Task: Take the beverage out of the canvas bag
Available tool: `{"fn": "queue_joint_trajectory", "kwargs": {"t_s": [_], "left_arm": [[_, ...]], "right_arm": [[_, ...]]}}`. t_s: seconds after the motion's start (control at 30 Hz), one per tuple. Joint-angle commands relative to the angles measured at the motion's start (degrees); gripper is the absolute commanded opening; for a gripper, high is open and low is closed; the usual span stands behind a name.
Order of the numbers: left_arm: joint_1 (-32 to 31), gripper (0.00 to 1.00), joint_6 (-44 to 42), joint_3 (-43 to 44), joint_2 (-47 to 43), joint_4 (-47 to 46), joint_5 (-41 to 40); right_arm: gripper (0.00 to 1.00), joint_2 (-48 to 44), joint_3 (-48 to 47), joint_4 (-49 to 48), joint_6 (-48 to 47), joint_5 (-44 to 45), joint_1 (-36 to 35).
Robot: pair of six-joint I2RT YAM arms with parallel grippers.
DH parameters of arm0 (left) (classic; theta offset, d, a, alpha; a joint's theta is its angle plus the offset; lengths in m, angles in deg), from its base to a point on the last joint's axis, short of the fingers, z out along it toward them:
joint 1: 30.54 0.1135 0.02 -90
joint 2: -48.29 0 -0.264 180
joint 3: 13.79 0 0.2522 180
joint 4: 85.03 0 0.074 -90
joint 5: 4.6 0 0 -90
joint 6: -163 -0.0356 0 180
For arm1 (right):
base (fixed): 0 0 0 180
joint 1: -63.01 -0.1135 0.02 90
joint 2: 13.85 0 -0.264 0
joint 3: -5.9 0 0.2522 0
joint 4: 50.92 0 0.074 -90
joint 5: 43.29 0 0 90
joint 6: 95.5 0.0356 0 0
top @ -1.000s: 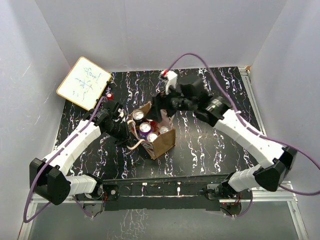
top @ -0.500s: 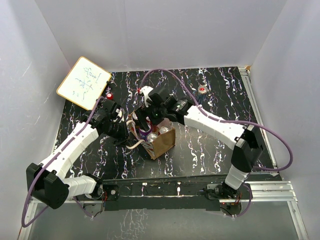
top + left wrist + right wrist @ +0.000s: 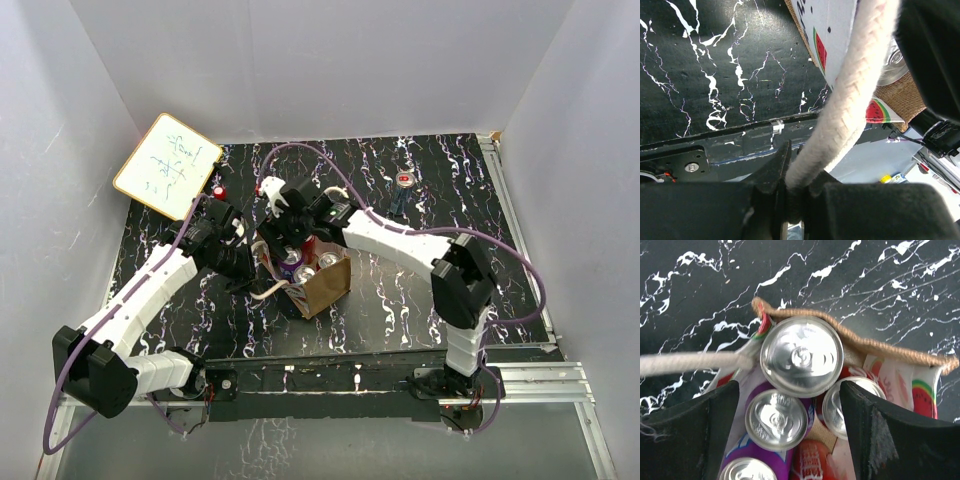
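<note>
The tan canvas bag (image 3: pixel 325 285) stands left of the table's middle with several beverage cans upright inside. My left gripper (image 3: pixel 243 262) is beside the bag's left side, shut on one off-white loop handle (image 3: pixel 855 90) and pulling it taut. My right gripper (image 3: pixel 288 238) hangs open over the bag's mouth, pointing down. In the right wrist view its open fingers (image 3: pixel 790 390) stand either side of a silver-topped can (image 3: pixel 801 356) at the bag's rim (image 3: pixel 875 346). A purple can (image 3: pixel 776 419) sits just below it. A third can (image 3: pixel 847 407) is partly hidden by the right finger.
A whiteboard (image 3: pixel 168 165) leans at the back left, with a small red object (image 3: pixel 218 188) near it. A small red-topped item (image 3: pixel 403 180) lies at the back right. White walls enclose the table on three sides.
My right arm has come down from higher above the bag to just over its mouth, gripper open above the cans. My left gripper has kept its hold on the handle.
</note>
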Motion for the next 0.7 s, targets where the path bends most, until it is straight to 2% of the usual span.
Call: {"fn": "queue_joint_trajectory", "kwargs": {"t_s": [0.0,0.1,0.23,0.67], "left_arm": [[0.4,0.00,-0.1,1.0,-1.0,3.5,-0.5],[0.3,0.00,0.2,0.1,-1.7,3.5,-0.1],[0.3,0.00,0.5,-0.5,-2.7,3.8,0.0],[0.3,0.00,1.1,-0.2,-3.0,3.3,0.0]], "right_arm": [[0.81,4.4,-7.7,-1.8,-5.8,0.0,-0.1],[0.77,7.5,-11.2,0.9,-6.6,1.0,-0.1],[0.77,8.7,-11.7,0.1,-6.1,0.3,-0.1],[0.84,11.0,-10.1,-1.8,-6.4,4.1,-0.1]]}}
